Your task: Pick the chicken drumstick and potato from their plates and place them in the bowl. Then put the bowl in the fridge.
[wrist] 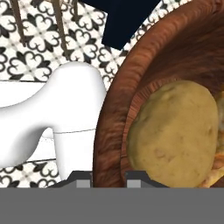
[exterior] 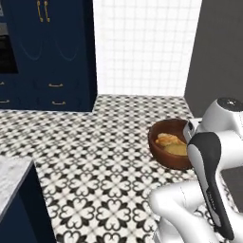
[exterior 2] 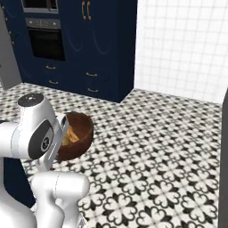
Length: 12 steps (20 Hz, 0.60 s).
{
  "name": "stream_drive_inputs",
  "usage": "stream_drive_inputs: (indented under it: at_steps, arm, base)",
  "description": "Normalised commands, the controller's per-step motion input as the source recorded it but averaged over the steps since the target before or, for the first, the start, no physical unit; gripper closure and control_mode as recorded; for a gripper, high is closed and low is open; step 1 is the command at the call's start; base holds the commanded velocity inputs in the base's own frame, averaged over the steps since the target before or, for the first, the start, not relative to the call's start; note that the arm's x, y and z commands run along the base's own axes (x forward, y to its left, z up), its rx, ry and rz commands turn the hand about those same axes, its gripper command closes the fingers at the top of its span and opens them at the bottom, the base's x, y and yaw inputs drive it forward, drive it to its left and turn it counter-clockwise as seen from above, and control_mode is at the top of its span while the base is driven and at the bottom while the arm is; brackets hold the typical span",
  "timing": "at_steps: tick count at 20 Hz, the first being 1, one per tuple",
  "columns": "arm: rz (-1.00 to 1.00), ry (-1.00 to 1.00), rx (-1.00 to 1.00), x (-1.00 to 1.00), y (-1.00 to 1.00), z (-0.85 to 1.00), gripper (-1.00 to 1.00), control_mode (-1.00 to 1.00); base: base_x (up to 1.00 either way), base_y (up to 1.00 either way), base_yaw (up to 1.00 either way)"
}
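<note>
The deep reddish-brown bowl (exterior: 163, 142) holds the smooth tan potato (wrist: 175, 131) with the orange drumstick (exterior: 168, 139) at its 10 o'clock; the claw (wrist: 109, 177) pinches the bowl's rim.

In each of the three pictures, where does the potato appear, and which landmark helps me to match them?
Left base view: the potato lies in the bowl, right of centre, beside the white arm.
Right base view: a yellowish bit in the bowl, left of centre, partly behind the arm; probably the potato.
Hand view: large, lower right, inside the bowl's rim.
Shared landmark: the dark reddish-brown bowl above the patterned floor.
</note>
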Motion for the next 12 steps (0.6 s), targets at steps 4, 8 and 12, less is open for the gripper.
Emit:
stream_drive_inputs:
  at_steps: [4, 8, 12]
  arm:
    - [0.0, 0.0, 0.0, 0.0, 0.0, 0.0, 1.0, 1.0]
    - [0.0, 0.0, 0.0, 0.0, 0.0, 0.0, 1.0, 1.0]
    - [0.0, 0.0, 0.0, 0.0, 0.0, 0.0, 1.0, 1.0]
  base:
    - [1.0, 0.0, 0.2]
    - [1.0, 0.02, 0.27]
    - [1.0, 0.02, 0.34]
